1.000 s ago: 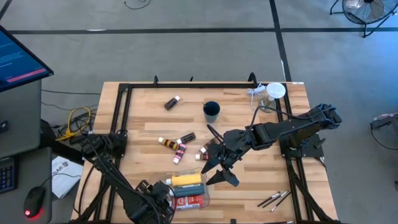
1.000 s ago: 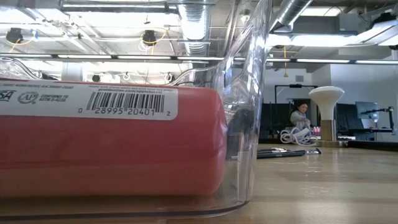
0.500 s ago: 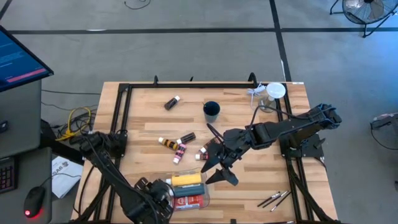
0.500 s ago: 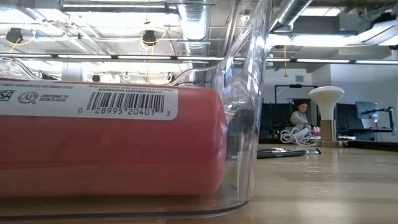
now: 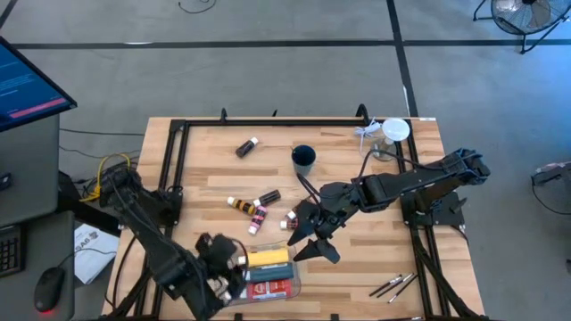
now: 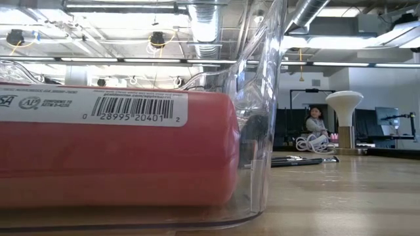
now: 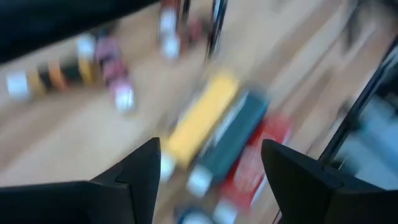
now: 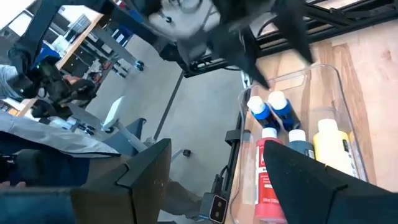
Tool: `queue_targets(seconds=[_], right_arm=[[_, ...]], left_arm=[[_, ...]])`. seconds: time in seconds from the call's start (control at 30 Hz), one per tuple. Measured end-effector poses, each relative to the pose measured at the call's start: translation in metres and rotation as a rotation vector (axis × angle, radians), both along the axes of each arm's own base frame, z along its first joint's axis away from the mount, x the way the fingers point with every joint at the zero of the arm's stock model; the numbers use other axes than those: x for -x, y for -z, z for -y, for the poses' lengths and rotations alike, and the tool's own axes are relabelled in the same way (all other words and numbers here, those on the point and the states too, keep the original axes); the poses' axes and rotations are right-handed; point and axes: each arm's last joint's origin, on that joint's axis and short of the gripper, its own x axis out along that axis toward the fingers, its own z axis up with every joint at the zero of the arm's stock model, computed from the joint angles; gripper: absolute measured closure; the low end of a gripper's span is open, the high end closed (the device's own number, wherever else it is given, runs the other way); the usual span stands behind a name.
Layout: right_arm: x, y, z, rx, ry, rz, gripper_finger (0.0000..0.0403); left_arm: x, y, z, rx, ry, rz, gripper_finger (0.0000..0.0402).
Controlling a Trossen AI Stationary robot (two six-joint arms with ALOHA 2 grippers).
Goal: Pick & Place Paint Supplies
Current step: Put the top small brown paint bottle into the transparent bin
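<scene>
A clear bin (image 5: 290,267) stands at the table's near edge. In it lie a yellow bottle (image 5: 268,257), a dark teal tube (image 7: 230,140), a red tube (image 5: 272,287) and two blue bottles (image 8: 270,109). My left gripper (image 5: 234,263) hangs open above the bin's left end with nothing between its fingers. My right gripper (image 5: 312,242) stands open above the table, right of the bin. Loose tubes (image 5: 254,207) lie mid-table, a brown bottle (image 5: 247,147) lies farther back, and thin brushes (image 5: 393,285) lie at the near right.
A dark cup (image 5: 303,159) stands behind the loose tubes. A clear jar with a white lid (image 5: 393,134) stands at the far right corner. A black frame (image 5: 268,123) runs along the table's edges. In the low view a person (image 6: 316,121) shows far behind the table.
My left gripper has risen from the bin's left end and tipped toward level, staying open. The bottles and tubes in the bin lie as before. My right gripper has kept still.
</scene>
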Motion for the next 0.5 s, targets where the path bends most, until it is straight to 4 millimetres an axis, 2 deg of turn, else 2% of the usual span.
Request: queue_targets(seconds=[0.27, 0.37, 0.5], right_arm=[[0.004, -0.018, 0.003, -0.095, -0.031, 0.08, 0.0154], [0.007, -0.027, 0.013, -0.095, -0.007, 0.117, 0.0154], [0.007, -0.033, 0.032, -0.086, 0.054, 0.14, 0.0154]], left_arm=[[0.0, -0.052, -0.048, -0.096, -0.158, 0.325, 0.0186], [-0.003, -0.065, -0.068, -0.14, -0.17, 0.344, 0.0192], [-0.008, -0.077, -0.094, -0.193, -0.133, 0.284, 0.0202]])
